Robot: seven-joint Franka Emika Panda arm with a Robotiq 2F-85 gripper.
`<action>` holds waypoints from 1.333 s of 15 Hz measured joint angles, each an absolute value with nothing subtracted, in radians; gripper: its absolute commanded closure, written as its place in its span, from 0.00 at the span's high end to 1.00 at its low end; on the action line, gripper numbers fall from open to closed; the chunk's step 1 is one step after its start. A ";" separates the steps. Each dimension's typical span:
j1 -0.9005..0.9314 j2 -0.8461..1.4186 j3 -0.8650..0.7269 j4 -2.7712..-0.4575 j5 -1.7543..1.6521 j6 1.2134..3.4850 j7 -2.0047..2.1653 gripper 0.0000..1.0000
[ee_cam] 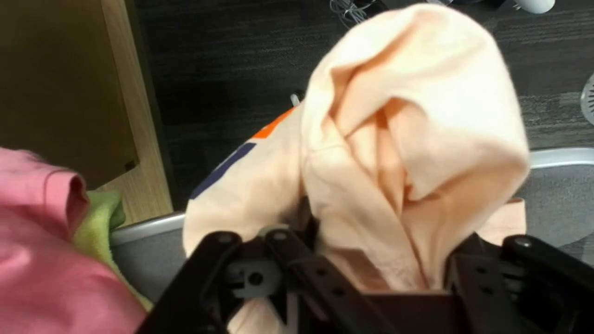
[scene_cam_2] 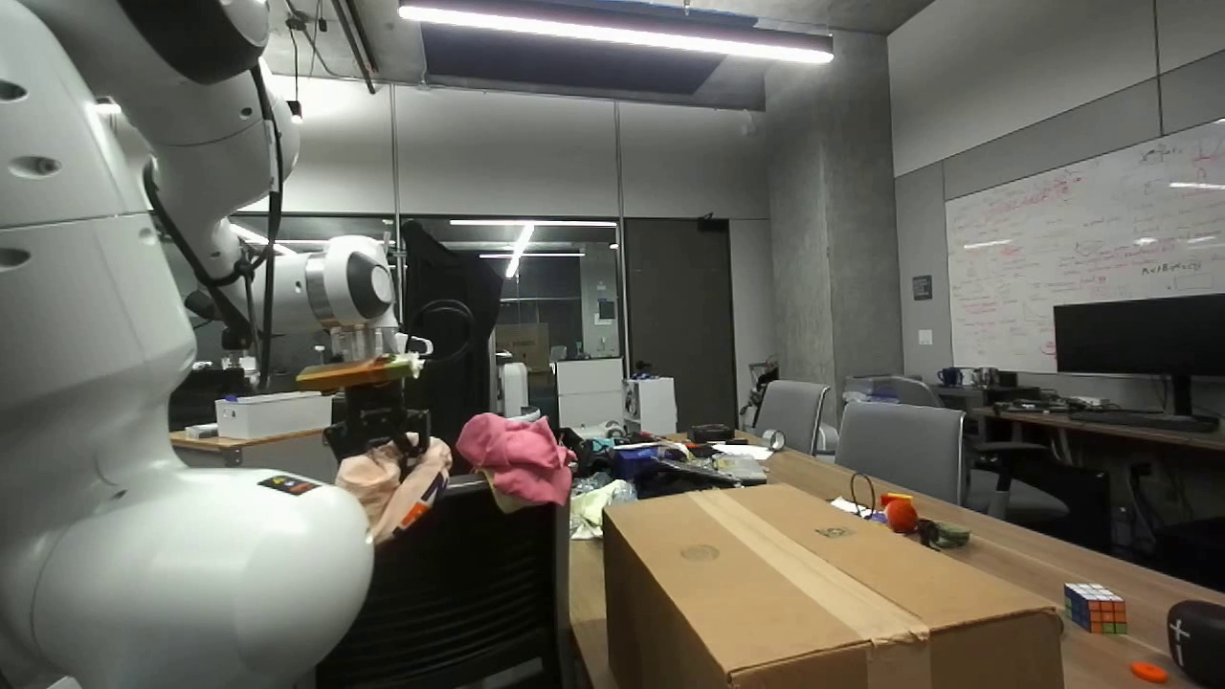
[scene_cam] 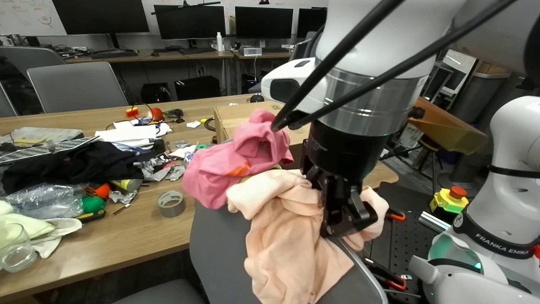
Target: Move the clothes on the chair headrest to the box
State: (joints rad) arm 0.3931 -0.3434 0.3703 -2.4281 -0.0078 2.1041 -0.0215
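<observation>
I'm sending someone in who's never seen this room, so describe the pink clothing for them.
Beside the wooden table, find the gray chair under the robot arm. The pink clothing is crumpled over the table-side corner of its back. Strong pink sets it apart from the peach clothing beside it and the green cloth showing beneath.

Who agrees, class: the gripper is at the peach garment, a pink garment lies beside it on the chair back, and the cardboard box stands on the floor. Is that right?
Only the place of the cardboard box is wrong: it stands on the table, as both exterior views show. The gripper is at the peach garment, the pink garment beside it on the chair back.
</observation>
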 measured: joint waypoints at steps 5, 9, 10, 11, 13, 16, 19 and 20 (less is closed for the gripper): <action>0.393 -0.358 0.369 -2.420 -0.018 2.105 -0.022 0.03; 0.392 -0.414 0.360 -2.420 -0.031 2.102 -0.022 0.04; 0.392 -0.437 0.357 -2.420 -0.043 2.097 -0.023 0.04; 0.392 -0.460 0.354 -2.419 -0.055 2.089 -0.024 0.04; 0.392 -0.512 0.347 -2.417 -0.070 2.075 -0.032 0.04; 0.392 -0.587 0.335 -2.417 -0.076 2.065 -0.046 0.04; 0.392 -0.641 0.318 -2.415 -0.077 2.055 -0.050 0.04; 0.390 -0.649 0.311 -2.413 -0.077 2.049 -0.051 0.04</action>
State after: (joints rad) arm 0.3896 -0.6490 0.3110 -2.4133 -0.0771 2.0487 -0.0508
